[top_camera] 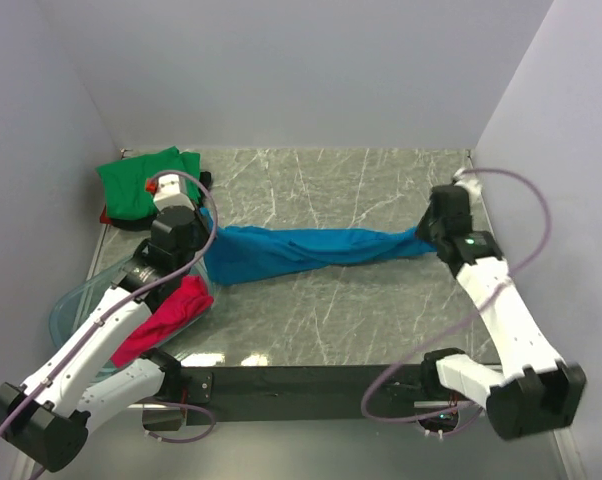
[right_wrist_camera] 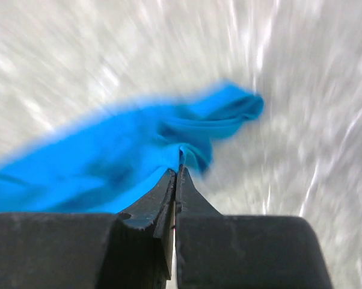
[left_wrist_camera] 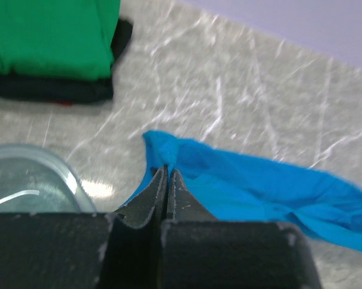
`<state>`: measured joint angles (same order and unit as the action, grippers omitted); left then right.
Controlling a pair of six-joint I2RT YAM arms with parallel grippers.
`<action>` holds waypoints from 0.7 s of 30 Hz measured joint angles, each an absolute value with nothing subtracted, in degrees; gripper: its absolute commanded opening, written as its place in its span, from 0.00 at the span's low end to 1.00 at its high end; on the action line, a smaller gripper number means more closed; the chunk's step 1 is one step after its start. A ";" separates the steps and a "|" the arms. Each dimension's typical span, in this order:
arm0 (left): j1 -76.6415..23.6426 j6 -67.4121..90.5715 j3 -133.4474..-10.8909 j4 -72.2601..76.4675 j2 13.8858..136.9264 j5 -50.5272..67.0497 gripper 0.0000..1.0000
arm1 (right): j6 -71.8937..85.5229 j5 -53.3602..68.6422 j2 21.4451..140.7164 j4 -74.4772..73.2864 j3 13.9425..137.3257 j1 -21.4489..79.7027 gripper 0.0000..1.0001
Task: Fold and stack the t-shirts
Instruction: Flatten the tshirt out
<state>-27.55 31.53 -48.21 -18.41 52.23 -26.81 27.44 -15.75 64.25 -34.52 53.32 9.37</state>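
A bright blue t-shirt (top_camera: pixel 301 253) stretches in a twisted band across the marble table between both arms. My left gripper (left_wrist_camera: pixel 168 170) is shut on its left end (left_wrist_camera: pixel 169 150); my right gripper (right_wrist_camera: pixel 180 171) is shut on a fold at its right end (right_wrist_camera: pixel 193 153). In the overhead view the left gripper (top_camera: pixel 203 225) sits beside the folded pile and the right gripper (top_camera: pixel 433 235) stands near the right wall. A folded green t-shirt (top_camera: pixel 141 182) lies on a black one (left_wrist_camera: pixel 61 90) at the back left. A magenta-red t-shirt (top_camera: pixel 166 318) lies in the clear bin.
The clear plastic bin (top_camera: pixel 76 300) stands at the left front under my left arm; its rim (left_wrist_camera: pixel 49 162) shows in the left wrist view. Grey walls close in the table on the left, back and right. A black base bar (top_camera: pixel 301 380) runs along the near edge.
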 measured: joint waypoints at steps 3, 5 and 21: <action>-27.44 30.65 -52.49 -18.87 52.21 -26.33 0.01 | 24.86 -17.91 59.27 -36.25 63.44 9.37 0.00; -27.33 30.35 -56.53 -19.70 52.14 -25.10 0.01 | 23.40 -18.98 58.30 -37.47 70.61 9.37 0.00; -27.29 23.09 -85.89 -25.02 39.27 -4.38 0.01 | 18.87 -14.66 54.28 -55.20 115.44 9.37 0.00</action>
